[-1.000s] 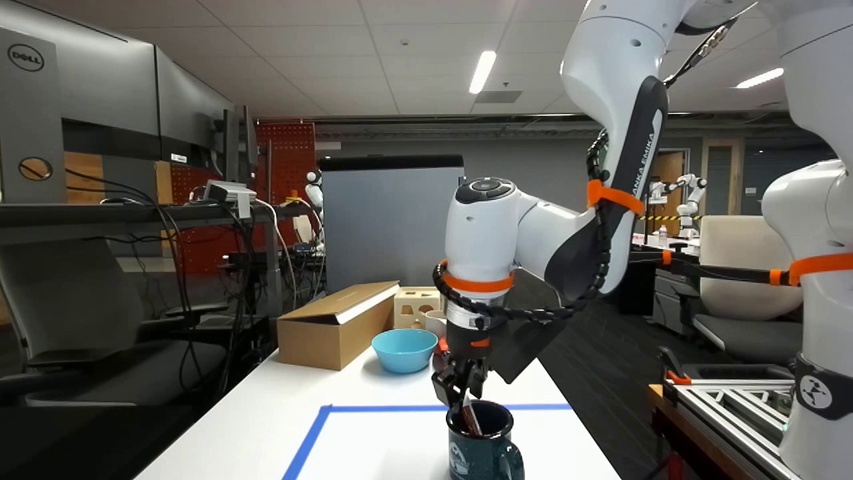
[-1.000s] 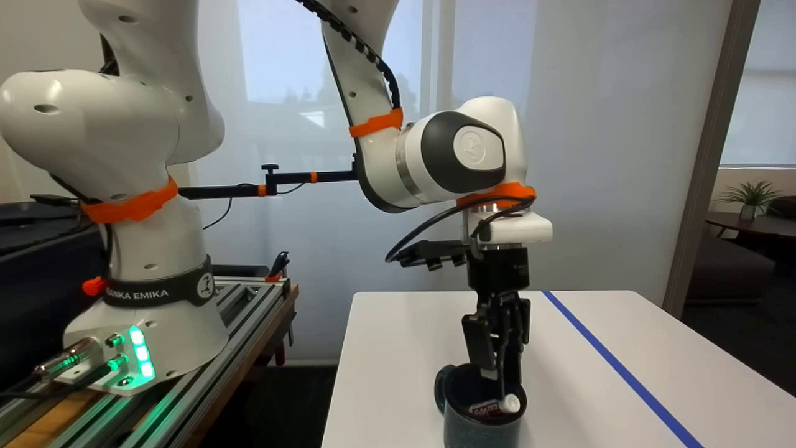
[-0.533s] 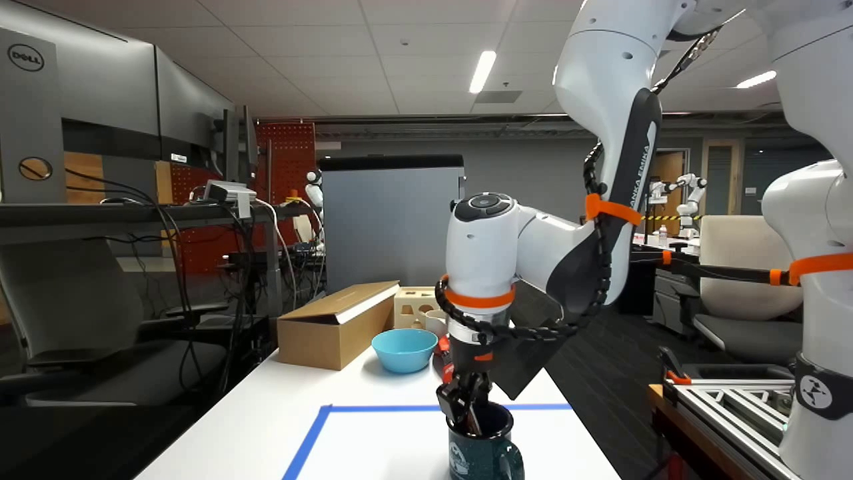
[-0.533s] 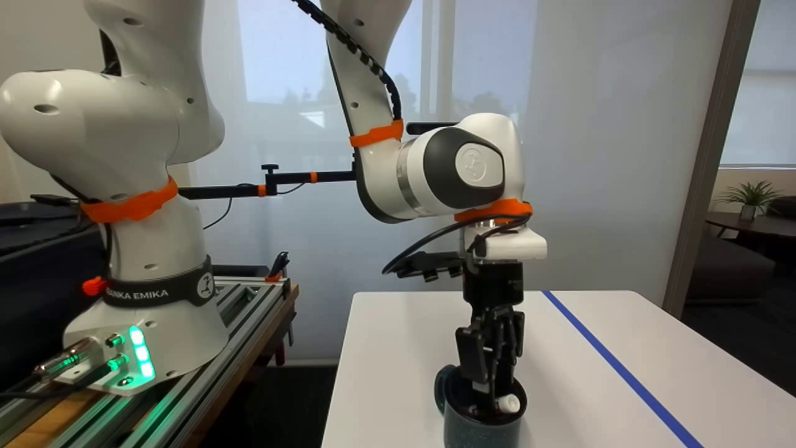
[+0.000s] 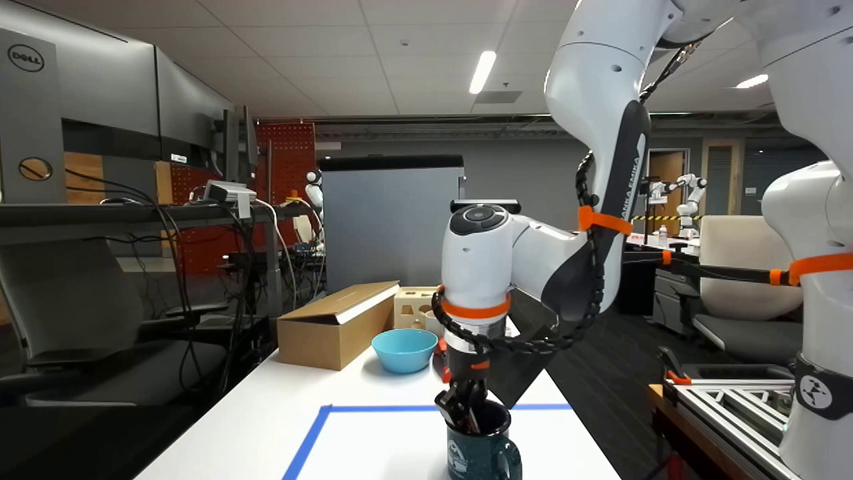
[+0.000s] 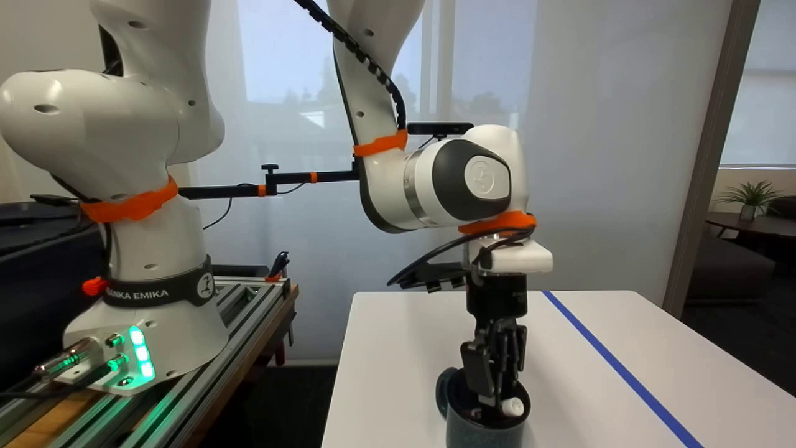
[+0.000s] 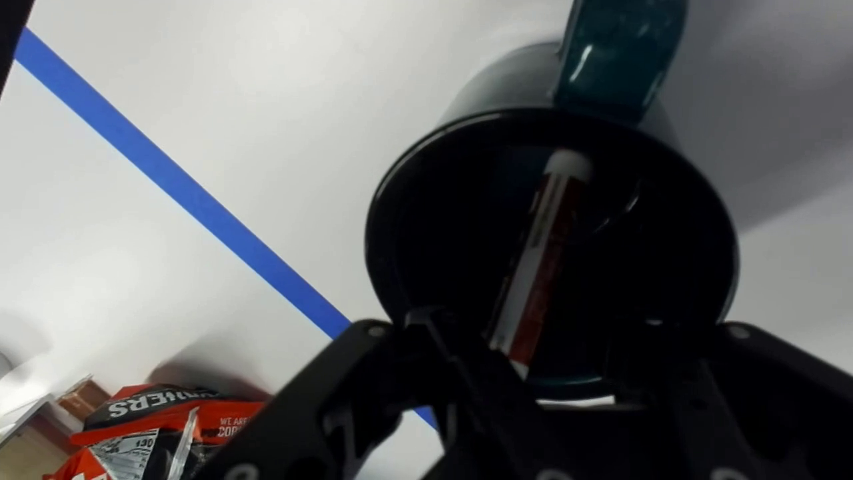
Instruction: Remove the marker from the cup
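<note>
The dark teal cup [image 5: 478,457] stands upright on the white table in both exterior views [image 6: 488,435], with its handle at the top in the wrist view [image 7: 623,57]. The marker [image 7: 538,260], red with a white strip and a white end, leans inside the cup. Its white end [image 6: 512,407] shows near the rim in an exterior view, and a reddish piece [image 5: 473,421] shows in an exterior view. My gripper [image 7: 540,330] points down with its fingers reaching into the cup's mouth. The fingers are apart, with the marker's lower part between them, nearer the left finger. The fingertips are partly lost in the dark.
A light blue bowl [image 5: 404,351], a cardboard box [image 5: 336,327] and a wooden block with holes [image 5: 414,303] stand farther back on the table. A red and black snack bag [image 7: 160,420] lies near them. Blue tape [image 6: 622,367] marks the table.
My gripper has moved down, and its fingers are now deeper in the cup. The cup has shifted very slightly. The marker still leans inside it.
</note>
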